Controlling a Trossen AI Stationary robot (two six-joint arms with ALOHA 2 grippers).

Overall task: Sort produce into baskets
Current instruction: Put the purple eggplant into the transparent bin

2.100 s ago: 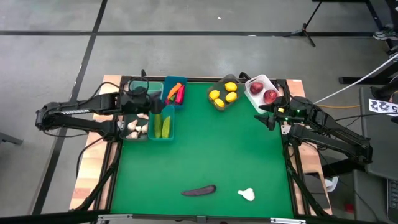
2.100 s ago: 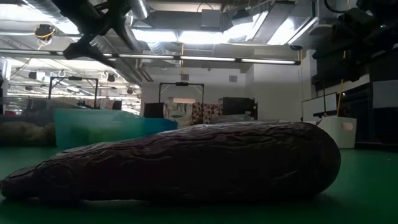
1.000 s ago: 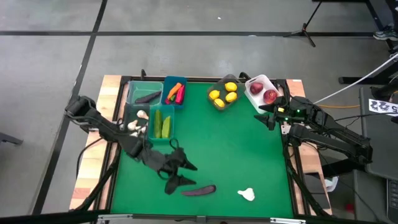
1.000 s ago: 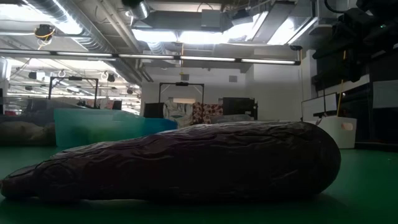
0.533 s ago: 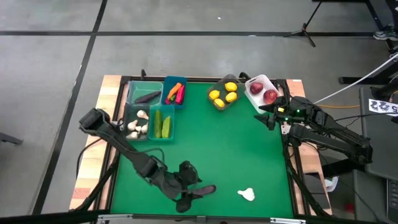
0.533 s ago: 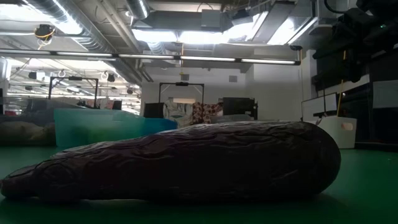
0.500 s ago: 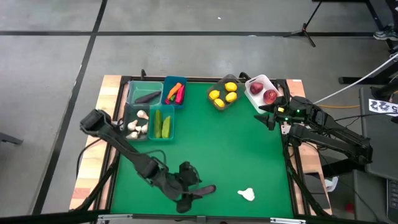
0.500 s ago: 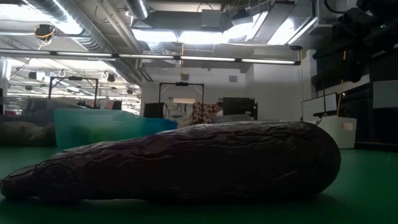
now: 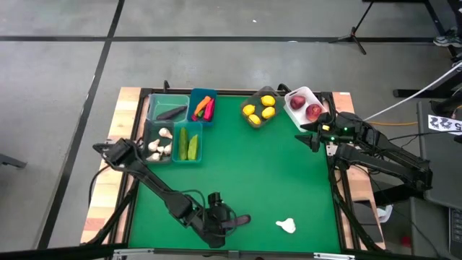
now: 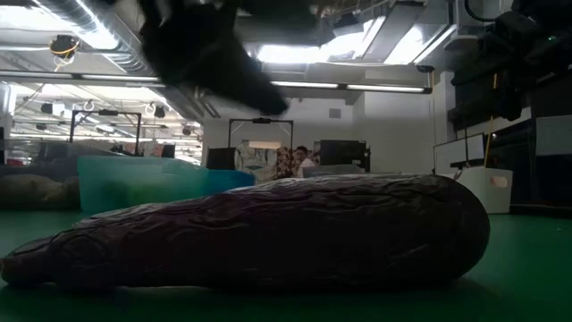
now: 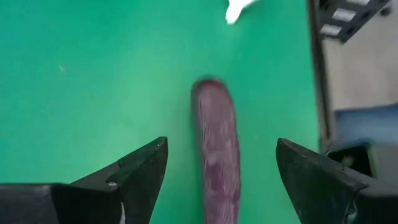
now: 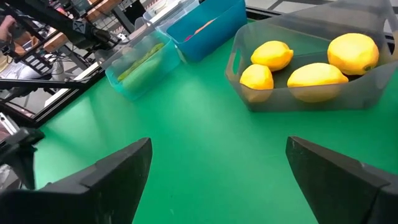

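The left gripper [image 9: 219,225], jaws spread and empty, is being held over the near-edge eggplant [image 9: 232,220], whose long axis is running forward between the fingers [image 11: 140,171]. One garlic bulb [image 9: 286,226] is lying beside it. The right gripper [image 9: 312,137], open and empty, is being kept far off.

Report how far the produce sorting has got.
Done: yellow lemons, red apples, green cucumbers and one dark purple eggplant sit in tubs. In hand: left tool open over the loose purple eggplant. Left: that eggplant and the white garlic bulb.
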